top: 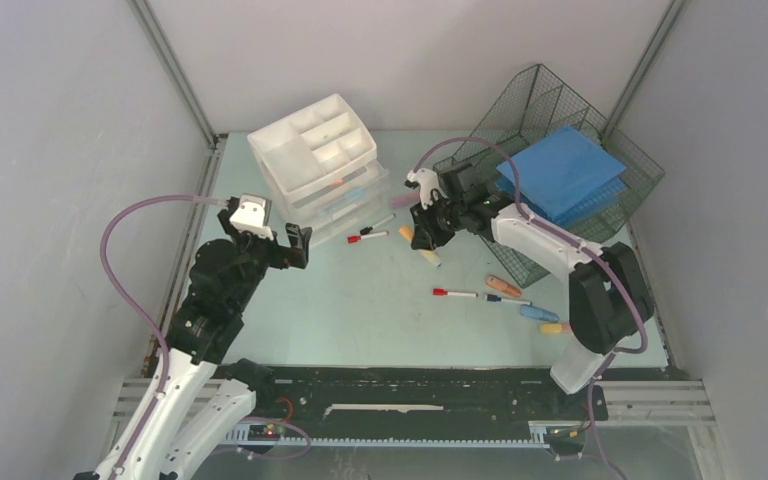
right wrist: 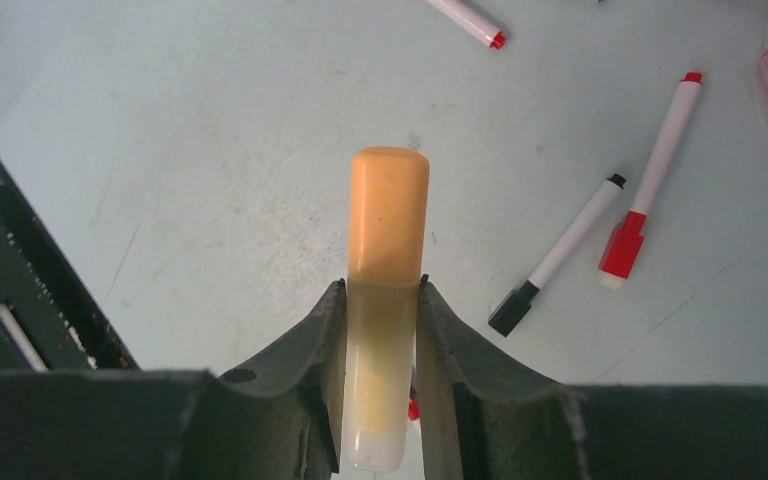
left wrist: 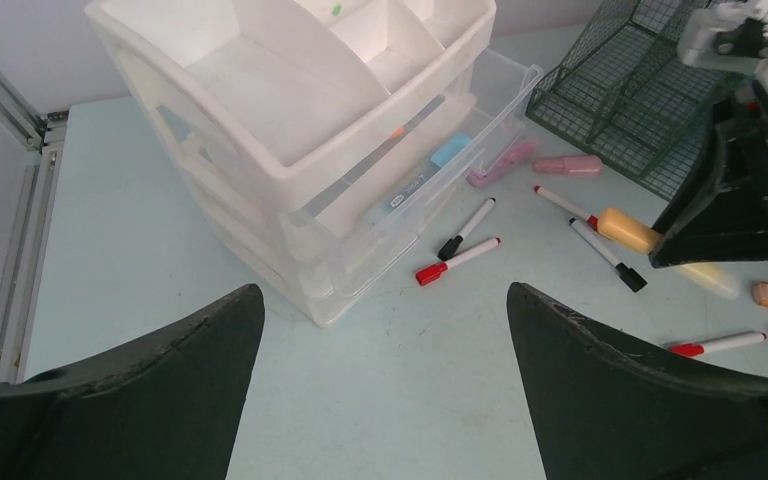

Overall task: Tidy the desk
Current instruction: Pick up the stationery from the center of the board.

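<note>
The pale mint-green desk point(top: 360, 310) carries scattered pens. My right gripper point(top: 420, 240) is shut on an orange-capped highlighter point(right wrist: 387, 215) with a pale body, held low over the desk's middle, between the drawer unit and the wire tray. It also shows in the left wrist view point(left wrist: 628, 229). My left gripper point(top: 295, 245) is open and empty, in front of the white drawer unit point(top: 315, 165); its fingers point(left wrist: 210, 340) frame bare desk. A red-capped marker point(left wrist: 457, 260) and a black-capped marker point(left wrist: 465, 229) lie between the two grippers.
The drawer unit's clear drawer point(left wrist: 430, 170) stands pulled out with items inside. A dark wire-mesh tray point(top: 560, 120) with blue folders point(top: 563, 172) sits at the back right. More markers and highlighters point(top: 503, 286) lie at the right. A black rail point(top: 410, 385) runs along the near edge.
</note>
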`<move>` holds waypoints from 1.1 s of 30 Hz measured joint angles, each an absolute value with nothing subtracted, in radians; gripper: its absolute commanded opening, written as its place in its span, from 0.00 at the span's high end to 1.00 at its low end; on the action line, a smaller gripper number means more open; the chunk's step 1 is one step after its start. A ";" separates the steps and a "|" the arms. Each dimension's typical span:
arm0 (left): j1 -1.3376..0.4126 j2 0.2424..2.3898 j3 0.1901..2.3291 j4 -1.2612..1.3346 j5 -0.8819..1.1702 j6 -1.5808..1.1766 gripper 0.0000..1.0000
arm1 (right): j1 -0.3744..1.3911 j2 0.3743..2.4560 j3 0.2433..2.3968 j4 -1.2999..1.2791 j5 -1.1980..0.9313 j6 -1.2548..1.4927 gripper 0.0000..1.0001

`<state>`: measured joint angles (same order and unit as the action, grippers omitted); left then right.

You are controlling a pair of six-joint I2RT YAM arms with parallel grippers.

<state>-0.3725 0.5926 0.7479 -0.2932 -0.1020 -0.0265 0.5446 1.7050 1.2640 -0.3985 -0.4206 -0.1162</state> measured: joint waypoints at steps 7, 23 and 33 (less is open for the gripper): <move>-0.371 0.579 0.748 -0.291 -0.110 -0.027 0.00 | 0.543 1.545 1.264 -0.490 -0.445 -0.244 1.00; -0.370 0.557 0.748 -0.286 -0.152 -0.025 0.00 | 0.545 1.465 1.534 -0.818 -0.513 -0.607 1.00; -0.370 0.542 0.746 -0.283 -0.178 -0.024 0.00 | 0.612 1.559 1.813 -0.931 -0.402 -0.801 1.00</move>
<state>-0.3698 0.5415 0.7460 -0.2832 -0.1783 -0.0238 0.6121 1.5593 1.8126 -0.9310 -0.4019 -0.8009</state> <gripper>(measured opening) 0.996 0.338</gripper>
